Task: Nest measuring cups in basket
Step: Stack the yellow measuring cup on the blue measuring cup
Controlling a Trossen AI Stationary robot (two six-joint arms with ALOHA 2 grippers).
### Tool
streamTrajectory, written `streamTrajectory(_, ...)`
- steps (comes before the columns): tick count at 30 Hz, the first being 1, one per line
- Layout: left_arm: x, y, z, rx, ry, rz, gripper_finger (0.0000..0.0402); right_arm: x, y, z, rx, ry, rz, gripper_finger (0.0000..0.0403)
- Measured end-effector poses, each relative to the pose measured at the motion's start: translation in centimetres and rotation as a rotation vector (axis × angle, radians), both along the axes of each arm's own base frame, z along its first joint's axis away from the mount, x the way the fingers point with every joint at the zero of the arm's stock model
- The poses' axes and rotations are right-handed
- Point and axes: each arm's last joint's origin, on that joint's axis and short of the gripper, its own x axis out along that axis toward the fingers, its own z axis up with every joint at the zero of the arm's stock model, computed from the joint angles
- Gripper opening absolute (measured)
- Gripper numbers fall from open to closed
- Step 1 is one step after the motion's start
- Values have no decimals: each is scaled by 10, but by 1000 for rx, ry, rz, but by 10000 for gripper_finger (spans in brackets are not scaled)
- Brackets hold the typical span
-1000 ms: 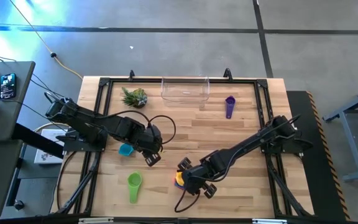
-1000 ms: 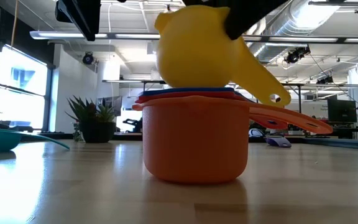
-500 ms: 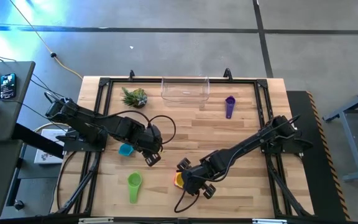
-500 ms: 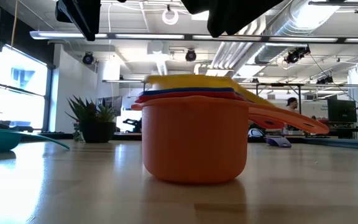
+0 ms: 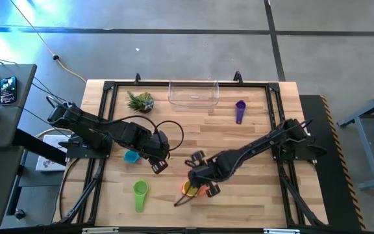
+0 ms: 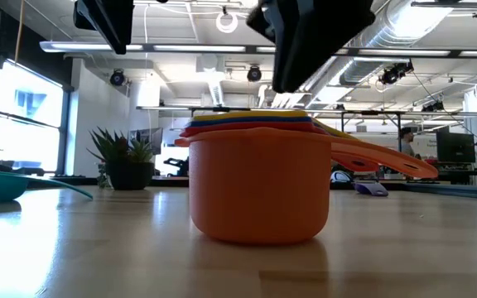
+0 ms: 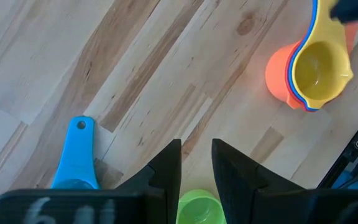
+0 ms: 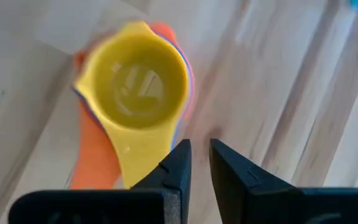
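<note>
Right gripper (image 5: 199, 174) hangs empty, fingers nearly together, just above the yellow cup (image 8: 135, 93) nested in the orange cup (image 6: 259, 186), lower centre. Any sideways brush could topple the stack. Left gripper (image 5: 158, 164) waits, narrow.

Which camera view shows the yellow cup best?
The right wrist view: the yellow cup is large there, left of centre, bowl and handle seen from above, nested in the orange cup. The left wrist view shows it smaller, the low view only its rim edge, and the high view hides most of it under the right pincer.
</note>
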Motion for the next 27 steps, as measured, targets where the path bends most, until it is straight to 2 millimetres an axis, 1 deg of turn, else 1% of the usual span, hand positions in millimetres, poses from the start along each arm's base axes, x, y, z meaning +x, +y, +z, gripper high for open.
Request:
streamTrajectory(3,0,0,0,0,0,0,78,-3,-13,-9,19,71,-91,50)
streamTrajectory(5,0,0,0,0,0,-1,78,-4,-19,-16,48,107,-120,51)
streamTrajectory(9,-1,-3,0,0,0,-11,78,-8,-27,-31,67,152,-182,51)
streamTrajectory(15,-2,-6,0,-1,0,-22,78,-10,-34,-44,109,186,-234,51)
streamTrajectory(20,-2,-6,0,0,0,-22,78,-14,-36,-51,180,247,-250,51)
streamTrajectory(27,-2,-6,0,5,0,-37,78,-16,-29,-51,258,280,-236,51)
